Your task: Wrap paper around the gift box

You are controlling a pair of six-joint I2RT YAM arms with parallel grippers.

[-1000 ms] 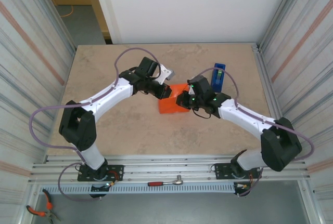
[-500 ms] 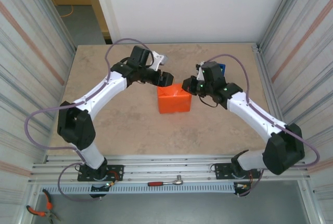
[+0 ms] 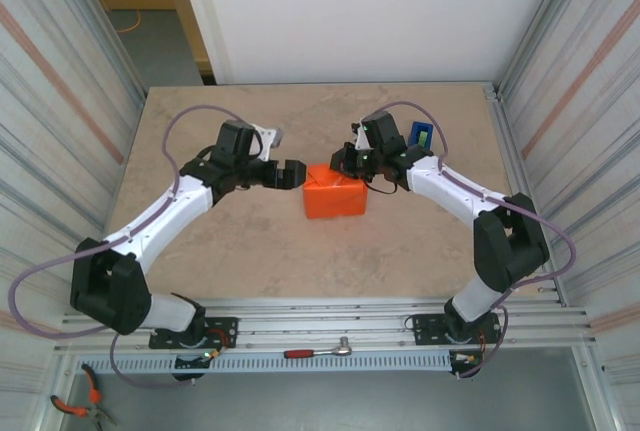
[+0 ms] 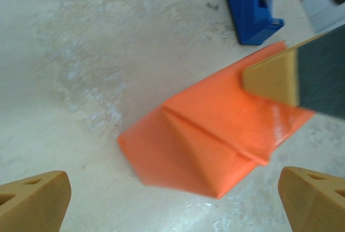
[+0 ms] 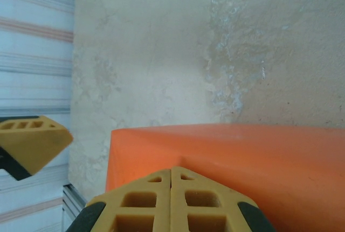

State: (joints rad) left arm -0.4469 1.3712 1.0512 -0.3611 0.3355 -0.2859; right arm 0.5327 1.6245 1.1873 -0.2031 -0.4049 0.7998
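Yellow-tipped and spread wide, the left claw [image 3: 290, 173] hangs empty just left of the paper [image 3: 335, 193], its opening facing the parcel's folded, pointed left end. The orange paper lies in the middle of the bench [image 3: 250, 251] as a low parcel, presumably enclosing the gift box, with its long axis running left to right between the claws. The right claw [image 3: 346, 159], fingers pressed together, appears to bear on the parcel's far top edge. Further right stands the blue tape dispenser [image 3: 422, 137], nearer the right arm and likely wanted next.
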